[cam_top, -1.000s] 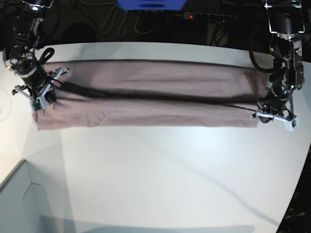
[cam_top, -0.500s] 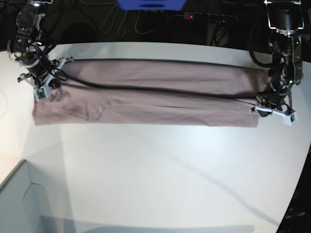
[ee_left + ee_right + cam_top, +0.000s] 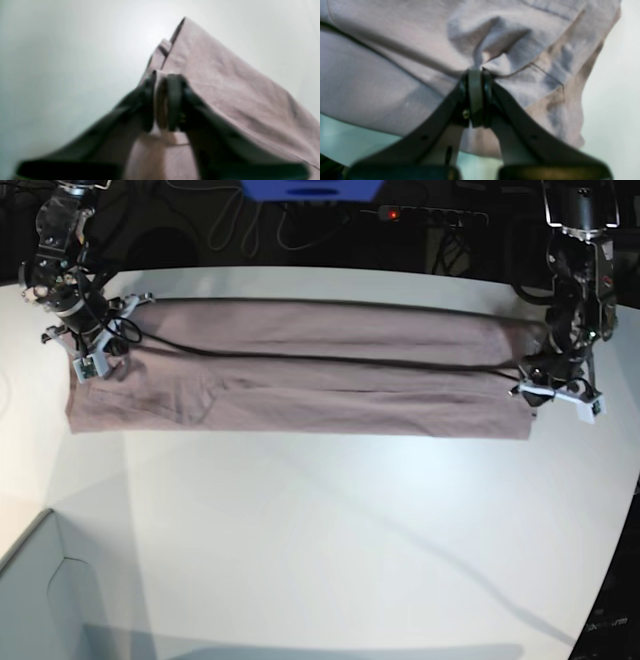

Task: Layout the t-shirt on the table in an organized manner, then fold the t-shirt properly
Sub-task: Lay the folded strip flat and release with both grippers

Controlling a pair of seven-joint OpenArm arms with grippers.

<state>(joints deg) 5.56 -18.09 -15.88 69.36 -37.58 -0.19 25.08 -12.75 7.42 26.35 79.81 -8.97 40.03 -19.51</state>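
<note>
The left end effector [image 3: 160, 105] is seen in the left wrist view with its dark pads slightly parted; a thin edge of the dusty mauve-pink, soft cloth t-shirt [image 3: 225, 87] stands between them. Whether that edge is gripped or being let go cannot be told from this blurred view. The folded end of the garment runs away from the pads over the smooth matte white surface [image 3: 62, 50].

In the right wrist view, the right end effector [image 3: 476, 97] is clenched on a pinched ridge of the t-shirt [image 3: 395, 75], with cloth gathered into wrinkles just above the tips. Pale surface [image 3: 615, 87] is seen beyond the garment's edge.

In the base view, the t-shirt [image 3: 320, 380] is laid as a long, narrow band across the far part of the surface [image 3: 330, 530], with a dark fold line running along its length. The right end effector [image 3: 92, 352] is at the band's one end and the left end effector [image 3: 552, 387] at the other, both at cloth level.

The laying-out is judged done, and a lengthwise fold appears to be in place or nearly so. The band is judged to need further folding across its length, and wrinkles near the right end effector are left to be smoothed.
</note>
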